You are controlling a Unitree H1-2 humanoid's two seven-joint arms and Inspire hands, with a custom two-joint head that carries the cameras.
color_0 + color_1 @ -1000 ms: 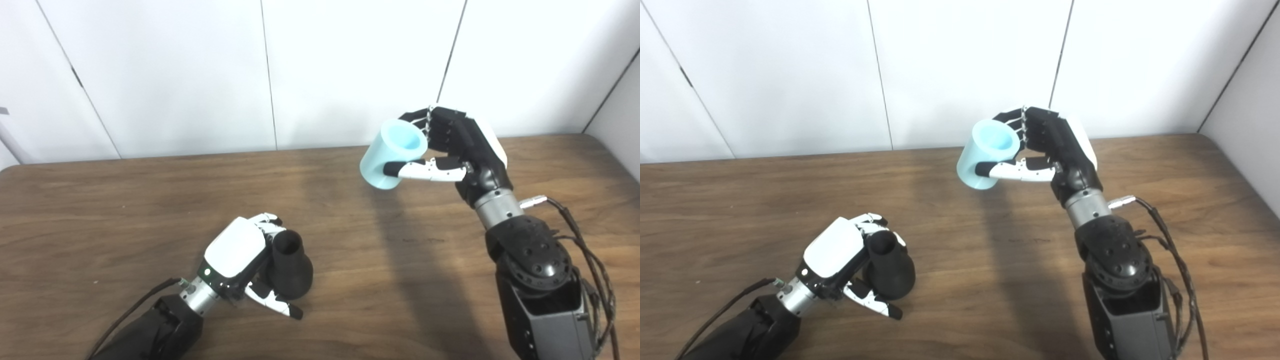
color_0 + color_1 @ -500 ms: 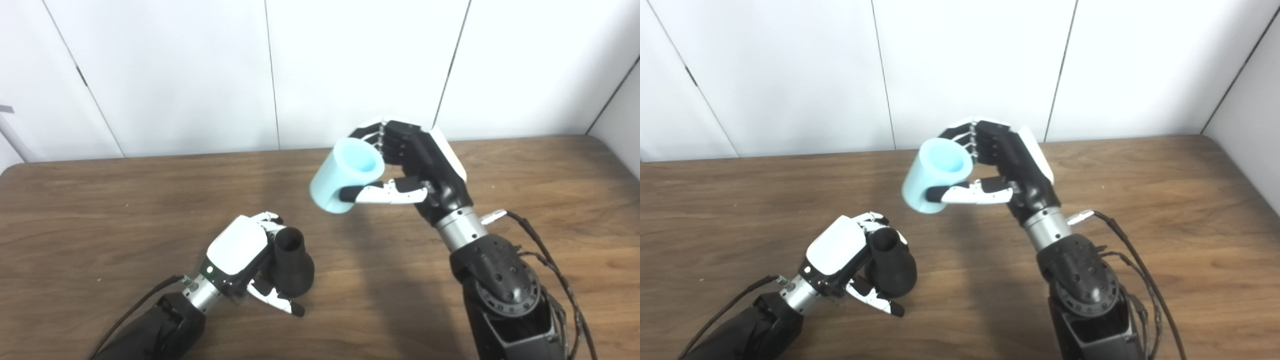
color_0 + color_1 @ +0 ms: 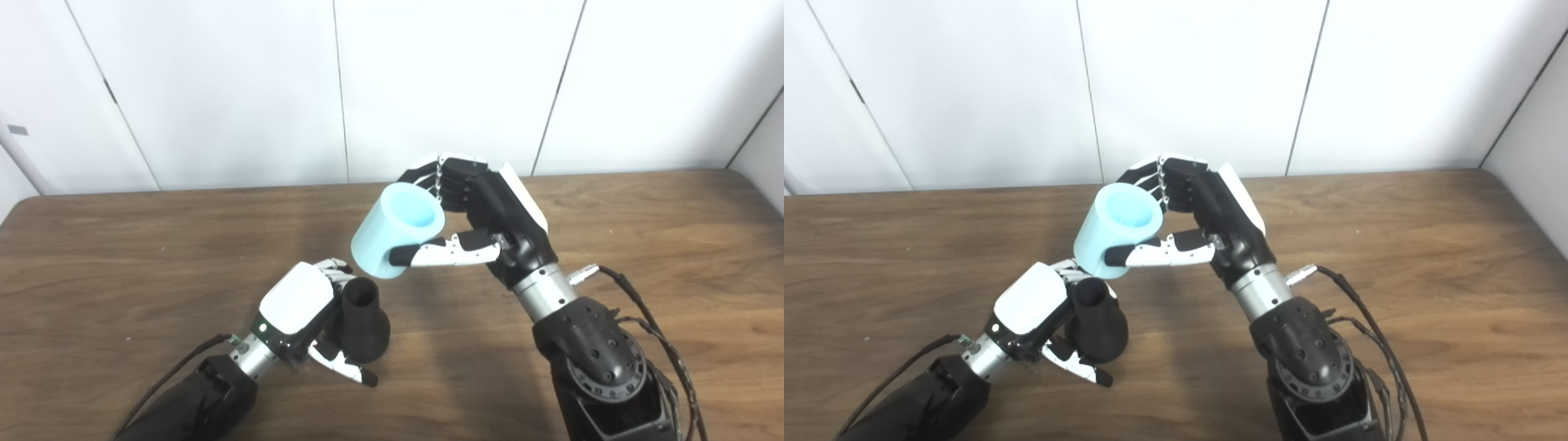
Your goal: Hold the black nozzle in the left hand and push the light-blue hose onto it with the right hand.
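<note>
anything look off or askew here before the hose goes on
Nothing damaged or spilled. One thing: the light-blue hose in the right hand is tilted, its lower end just above and behind the black nozzle in the left hand, not yet lined up with the nozzle's narrow open end. The table looks normal.

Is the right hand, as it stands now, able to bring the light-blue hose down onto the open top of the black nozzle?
Probably yes. The right hand holds the light-blue hose just above the black nozzle, whose open top shows bare beside the left hand.
</note>
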